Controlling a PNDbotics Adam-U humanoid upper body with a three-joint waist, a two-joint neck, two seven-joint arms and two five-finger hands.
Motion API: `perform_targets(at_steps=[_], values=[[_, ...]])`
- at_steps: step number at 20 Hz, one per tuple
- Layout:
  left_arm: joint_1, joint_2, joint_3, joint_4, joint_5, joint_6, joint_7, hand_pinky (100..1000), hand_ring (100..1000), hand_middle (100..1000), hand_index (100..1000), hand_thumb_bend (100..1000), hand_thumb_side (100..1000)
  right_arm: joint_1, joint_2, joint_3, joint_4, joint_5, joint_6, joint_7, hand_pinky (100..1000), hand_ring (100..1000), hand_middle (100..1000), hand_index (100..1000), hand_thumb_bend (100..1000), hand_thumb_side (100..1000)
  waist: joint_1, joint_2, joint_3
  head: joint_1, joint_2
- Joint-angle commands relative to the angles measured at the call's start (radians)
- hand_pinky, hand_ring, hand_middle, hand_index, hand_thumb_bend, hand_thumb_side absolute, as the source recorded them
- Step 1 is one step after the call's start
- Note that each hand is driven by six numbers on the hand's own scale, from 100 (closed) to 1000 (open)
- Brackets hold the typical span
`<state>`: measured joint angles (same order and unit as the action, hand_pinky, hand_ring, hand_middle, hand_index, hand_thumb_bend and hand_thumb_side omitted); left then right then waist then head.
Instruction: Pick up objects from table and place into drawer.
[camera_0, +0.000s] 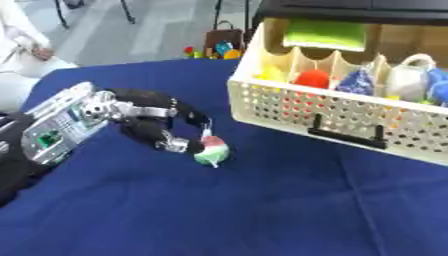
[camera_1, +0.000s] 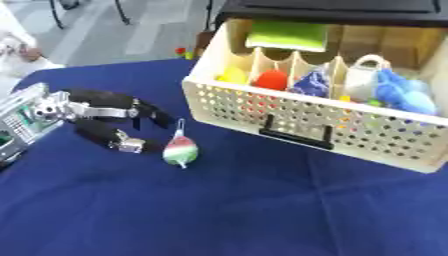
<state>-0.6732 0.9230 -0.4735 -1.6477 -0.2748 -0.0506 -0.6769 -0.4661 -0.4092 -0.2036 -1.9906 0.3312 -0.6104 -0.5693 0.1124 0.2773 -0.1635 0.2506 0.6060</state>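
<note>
Left eye view: left hand (camera_0: 149, 125) fingers curled beside watermelon charm (camera_1: 180, 150) — drawer (camera_1: 289, 112) near.

We see a table covered with a dark blue cloth (camera_0: 262, 210), creased in a few faint lines toward its near right part. On the cloth lies a small teardrop-shaped toy, red above and green below, with a thin loop at its top (camera_1: 180, 150). Toward the far right a cream perforated plastic drawer with a black handle (camera_1: 297, 127) hangs out over the cloth; we cannot tell whether it touches it. Our left hand (camera_0: 162, 125) is a little above the cloth just beside the toy.
</note>
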Motion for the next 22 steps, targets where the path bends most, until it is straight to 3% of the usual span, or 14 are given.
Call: perform_targets(at_steps=[1,7,11,18,22], values=[[-0.002,0.021,0.002,-0.002,-0.004,-0.02,0.013,733,928,861,1000,419,1000,-0.014,-0.011,-0.009,-0.009,0.0,-0.007,-0.016,587,597,633,728,100,630,-0.005,-0.015,0.001,-0.007,0.002],[-0.002,0.012,0.005,0.021,-0.002,-0.059,0.002,741,934,867,1000,388,1000,-0.015,-0.01,-0.01,-0.009,-0.001,-0.004,-0.02,589,597,638,728,100,631,-0.004,-0.016,0.001,-0.016,0.007],[-0.013,-0.007,0.007,0.043,-0.065,-0.081,0.011,755,933,889,1000,406,1000,-0.016,-0.009,-0.012,-0.009,-0.001,-0.004,-0.022,590,596,640,728,100,631,-0.005,-0.017,0.001,-0.021,0.0],[0.027,-0.009,0.012,0.041,-0.167,-0.142,0.207,733,920,876,1000,360,967,-0.013,-0.008,-0.015,-0.009,0.0,0.0,-0.029,592,596,648,728,100,630,-0.001,-0.018,0.005,-0.059,-0.025],[0.041,-0.017,-0.004,0.062,-0.203,-0.145,0.257,705,897,857,1000,340,975,-0.014,-0.006,-0.015,-0.009,0.002,0.003,-0.032,593,596,649,728,100,636,-0.001,-0.017,0.005,-0.073,-0.038]])
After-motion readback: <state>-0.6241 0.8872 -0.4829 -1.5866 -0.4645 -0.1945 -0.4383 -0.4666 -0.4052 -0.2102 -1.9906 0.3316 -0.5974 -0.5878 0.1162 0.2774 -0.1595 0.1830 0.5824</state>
